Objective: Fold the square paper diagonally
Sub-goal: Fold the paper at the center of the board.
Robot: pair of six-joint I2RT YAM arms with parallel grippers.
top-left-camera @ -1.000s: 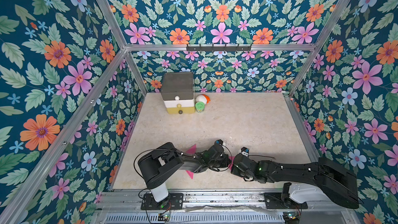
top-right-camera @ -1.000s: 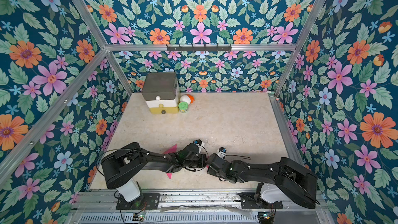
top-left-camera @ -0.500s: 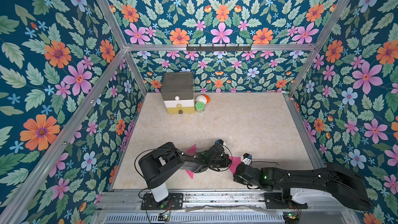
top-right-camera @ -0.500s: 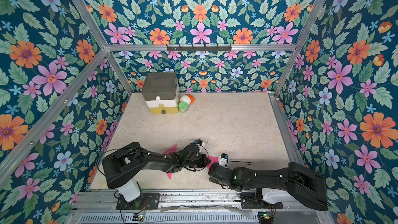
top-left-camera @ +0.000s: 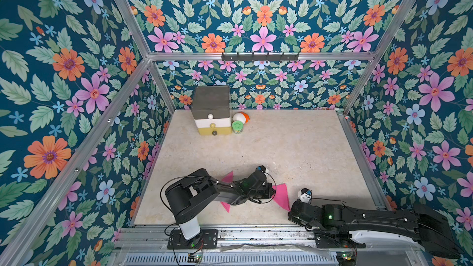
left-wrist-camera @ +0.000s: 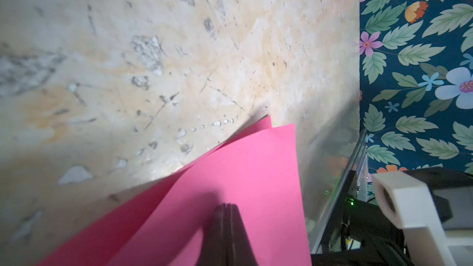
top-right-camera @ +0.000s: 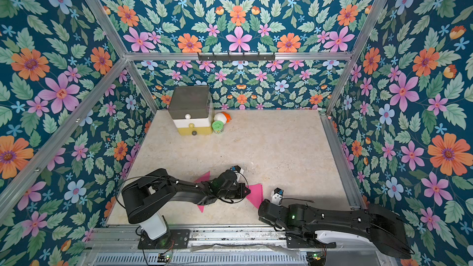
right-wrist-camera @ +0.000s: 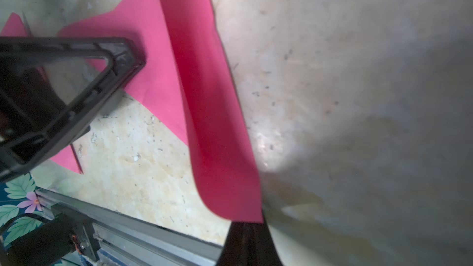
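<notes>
One pink paper [top-left-camera: 280, 195] lies doubled over near the table's [top-left-camera: 281, 149] front edge. Two grippers meet it. The left gripper [left-wrist-camera: 226, 208] presses closed fingers onto it. The right gripper [right-wrist-camera: 245, 227], fingers also together, touches its corner. One three-drawer box [top-left-camera: 211, 110] stands at the back.

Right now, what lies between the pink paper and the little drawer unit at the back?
Nothing: in both top views that stretch of the table is bare, from the pink paper up to the drawer unit.
</notes>
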